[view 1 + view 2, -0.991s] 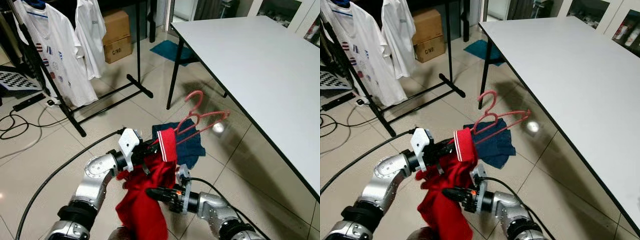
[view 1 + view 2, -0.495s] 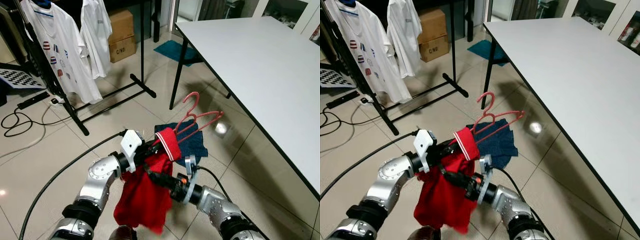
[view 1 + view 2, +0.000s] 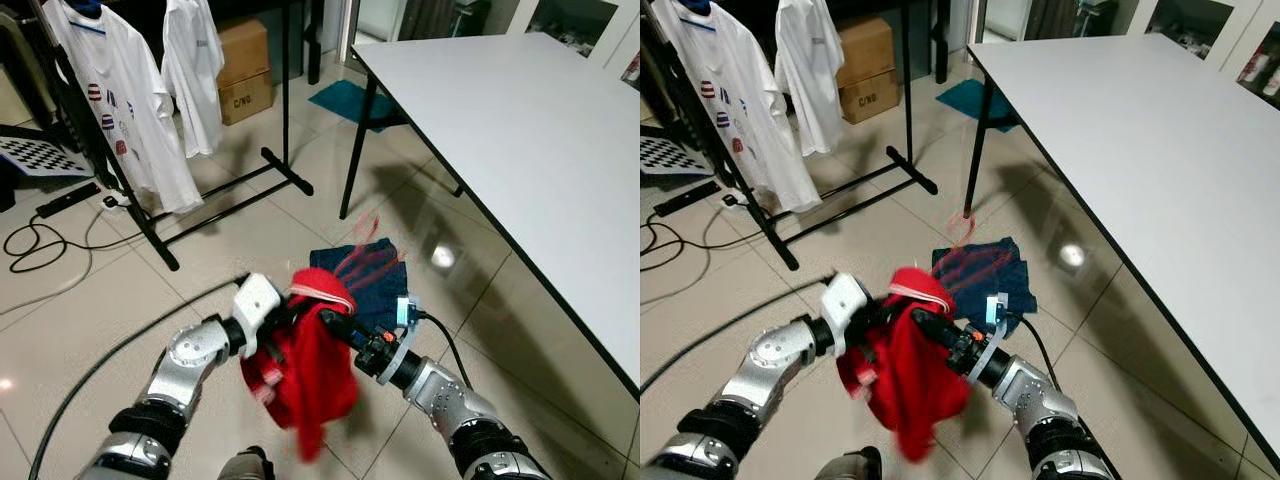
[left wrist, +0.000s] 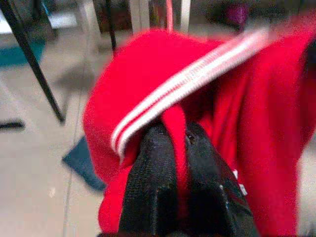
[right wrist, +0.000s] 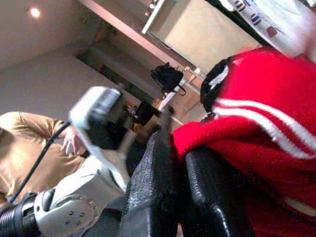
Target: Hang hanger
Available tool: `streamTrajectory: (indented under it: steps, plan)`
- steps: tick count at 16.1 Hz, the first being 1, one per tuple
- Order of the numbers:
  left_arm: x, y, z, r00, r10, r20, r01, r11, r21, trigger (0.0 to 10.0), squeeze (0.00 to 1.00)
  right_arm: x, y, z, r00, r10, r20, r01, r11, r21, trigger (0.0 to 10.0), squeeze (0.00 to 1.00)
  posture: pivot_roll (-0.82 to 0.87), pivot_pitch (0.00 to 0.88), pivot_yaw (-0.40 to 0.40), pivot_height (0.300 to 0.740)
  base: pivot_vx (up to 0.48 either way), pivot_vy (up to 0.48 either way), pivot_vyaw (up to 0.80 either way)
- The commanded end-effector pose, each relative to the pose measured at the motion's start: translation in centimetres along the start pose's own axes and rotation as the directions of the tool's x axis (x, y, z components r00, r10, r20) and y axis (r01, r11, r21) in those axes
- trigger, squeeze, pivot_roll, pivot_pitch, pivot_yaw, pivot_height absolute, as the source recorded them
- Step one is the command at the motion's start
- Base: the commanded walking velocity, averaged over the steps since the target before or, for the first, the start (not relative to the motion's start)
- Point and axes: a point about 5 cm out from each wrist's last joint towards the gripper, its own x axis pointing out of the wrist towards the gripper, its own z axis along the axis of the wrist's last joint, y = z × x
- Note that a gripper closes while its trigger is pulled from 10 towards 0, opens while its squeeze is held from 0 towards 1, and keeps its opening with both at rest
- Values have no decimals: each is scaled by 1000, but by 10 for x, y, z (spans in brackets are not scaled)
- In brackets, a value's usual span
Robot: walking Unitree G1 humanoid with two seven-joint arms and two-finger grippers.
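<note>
1. Left gripper (image 4: 170, 143): fingers nearly closed, a fold of the red garment (image 3: 315, 360) pinched between them just under its white-striped collar band. Probable reason: holding the neckline fixes the opening so the hanger stays seated in it.
2. Right gripper (image 5: 177, 153): fingers narrow, clamped on red fabric near the same striped edge. In the left eye view it reaches in from the right, meeting the left gripper at the collar; the two-point hold looks meant to keep the cloth spread.
3. Pink hanger (image 3: 362, 262): motion-blurred, hook and arms sticking up out of the collar, over the blue cloth (image 3: 380, 290) on the floor tiles. How deep it sits inside the garment cannot be told.
4. The garment hangs free below both grippers, off the floor, near the left long edge of the white table (image 3: 520, 140).
5. Clothes rack (image 3: 150, 215) with white T-shirts (image 3: 120, 110) stands well apart, toward the far left of the room. Judgement: hanger not yet hung; the robot has to carry the load over to the rail.
6. Risk: hanger may slip from the collar in transit.
</note>
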Motion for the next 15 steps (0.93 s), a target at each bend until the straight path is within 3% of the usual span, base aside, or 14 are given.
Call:
streamTrajectory:
  steps: [1,3,4,5,7,10,14,15]
  plan:
    - [1,-4,-7,998,-22,-59,22,1000,7,10000,0,-3,1,5,1000,10,15,-9,1000,-21,3059,0,188,112,-18,740,0,0,0]
    - [2,-5,-11,996,-23,-87,22,1000,-17,10000,0,-3,4,5,1000,21,10,-20,999,-44,3686,0,184,112,-15,740,0,0,0]
    - [4,-7,-10,997,-25,-78,24,1000,-11,10000,0,-2,8,3,999,37,-24,-38,996,-77,4627,0,181,112,-13,740,0,0,0]
    - [7,-8,-6,998,-23,-55,23,1000,-1,10000,0,-1,11,-2,995,50,-86,-61,991,-121,10000,0,179,111,-11,740,0,0,0]
    - [10,-6,2,1000,-3,-2,3,1000,20,10000,0,-4,14,-10,982,59,-180,-90,981,-171,10000,0,176,111,-10,740,0,0,0]
    - [11,8,33,984,50,173,-62,996,67,10000,0,-22,12,-20,942,10,-335,-99,963,-251,10000,0,173,108,-12,740,0,0,0]
    - [8,15,49,980,0,199,-40,979,199,10000,0,-26,14,-21,920,-16,-392,-113,946,-303,10000,0,172,103,-16,740,0,0,0]
    - [6,16,51,981,-21,195,-26,971,237,10000,0,-25,14,-20,921,-25,-388,-105,945,-310,10000,678,173,102,-18,740,0,0,0]
